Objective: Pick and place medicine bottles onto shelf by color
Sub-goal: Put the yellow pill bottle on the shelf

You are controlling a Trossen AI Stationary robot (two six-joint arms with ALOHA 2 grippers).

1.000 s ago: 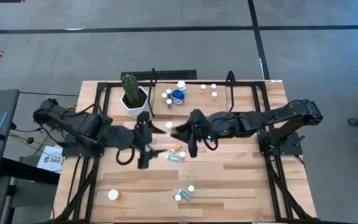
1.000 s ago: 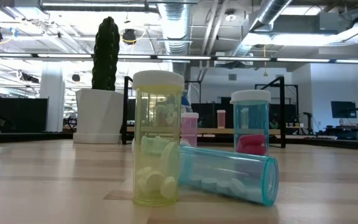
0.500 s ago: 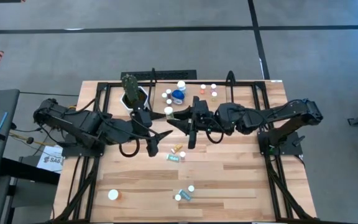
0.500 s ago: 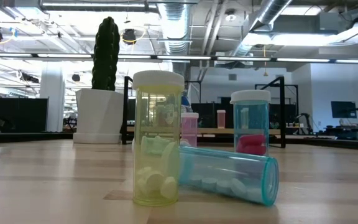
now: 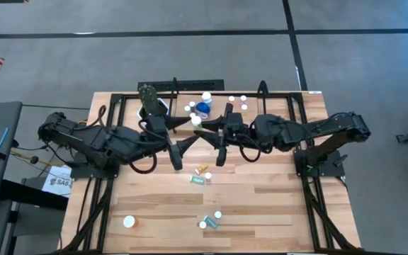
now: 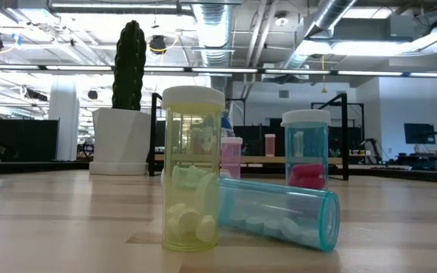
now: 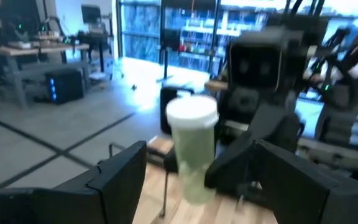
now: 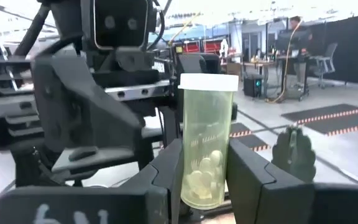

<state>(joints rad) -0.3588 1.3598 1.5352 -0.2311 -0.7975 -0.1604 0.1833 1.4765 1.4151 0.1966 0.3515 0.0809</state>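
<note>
My right gripper (image 8: 207, 182) is shut on a pale yellow-green medicine bottle (image 8: 207, 143) with a white cap, held above the table's middle (image 5: 195, 121). My left gripper (image 5: 181, 140) stands open and level, facing that bottle (image 7: 192, 149) from the left, apart from it. The shelf (image 5: 190, 111) at the far side carries several small bottles and a blue one (image 5: 202, 108). More bottles stand or lie on the tabletop (image 5: 200, 173), (image 5: 211, 221), (image 5: 128, 222). Neither gripper shows in the low view. My right gripper pinches the bottle's lower body (image 8: 205, 177) between its two fingers (image 8: 166, 174). The fingers lie level and come from the table's right. The bottle stands upright with its cap (image 8: 208, 82) on top, lifted clear of the table.
A cactus in a white pot (image 5: 149, 106) stands at the shelf's left end. Close to the low camera are an upright yellow bottle (image 6: 193, 167), a teal one lying on its side (image 6: 279, 216), an upright teal one (image 6: 306, 148) and a pink one (image 6: 231, 157).
Both grippers have risen and gone toward the far edge and the shelf, tipping up from a slant to level. My right gripper has stayed shut and carried the bottle up with it. My left gripper has stayed open.
</note>
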